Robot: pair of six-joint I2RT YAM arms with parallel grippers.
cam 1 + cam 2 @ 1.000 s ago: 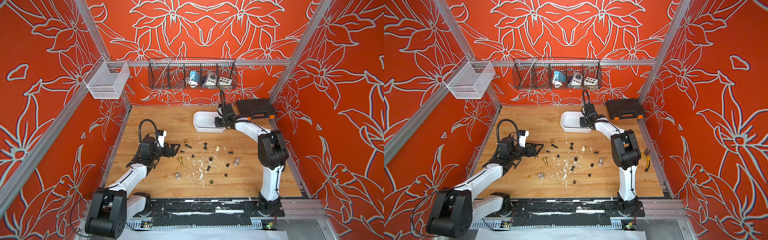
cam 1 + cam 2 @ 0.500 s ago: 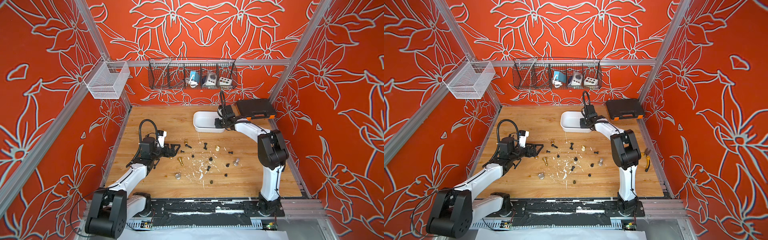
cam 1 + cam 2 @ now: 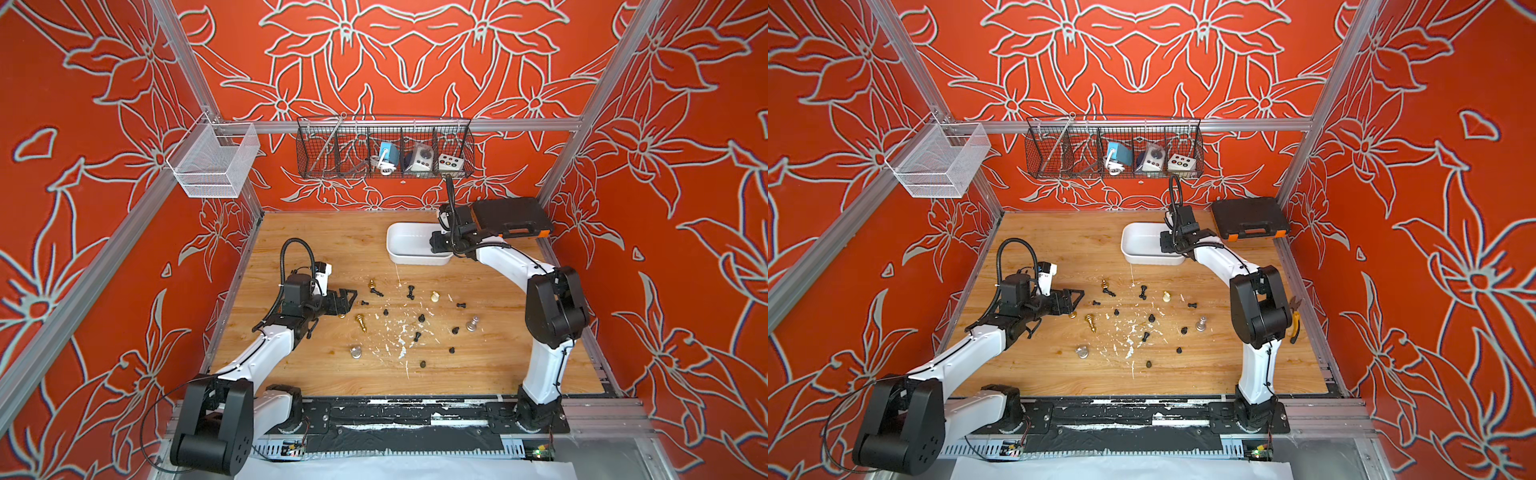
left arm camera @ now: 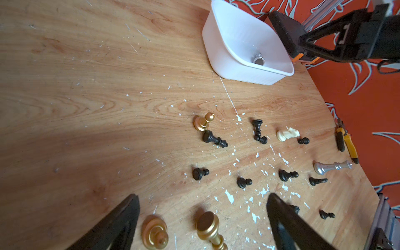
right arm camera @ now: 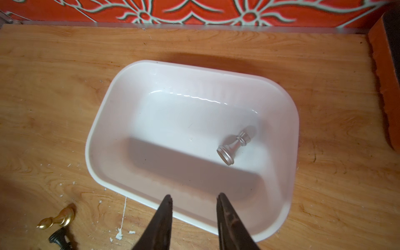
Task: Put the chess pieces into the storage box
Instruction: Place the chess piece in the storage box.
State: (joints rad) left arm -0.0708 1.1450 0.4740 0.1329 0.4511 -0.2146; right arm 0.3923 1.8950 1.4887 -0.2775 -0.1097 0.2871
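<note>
Left end effector [image 4: 202, 198] was wide open and empty, low over the surface [image 4: 86, 86]. A gold pawn [image 4: 154, 232] and a longer gold piece [image 4: 208, 227] sat between its fingers; couldn't tell if either was touched. The other chess pieces [image 3: 421, 318] were scattered ahead of it, mostly small black ones plus a cream piece [image 4: 287, 134] and a silver one lying down [image 4: 332, 167]. The white box [image 5: 112, 121] was well apart, far ahead of this end effector. Right end effector [image 5: 194, 195] was part open with nothing between its fingers, above the box's near rim. One silver piece [image 5: 232, 148] lay on its side inside the box, just ahead of those fingers.
</note>
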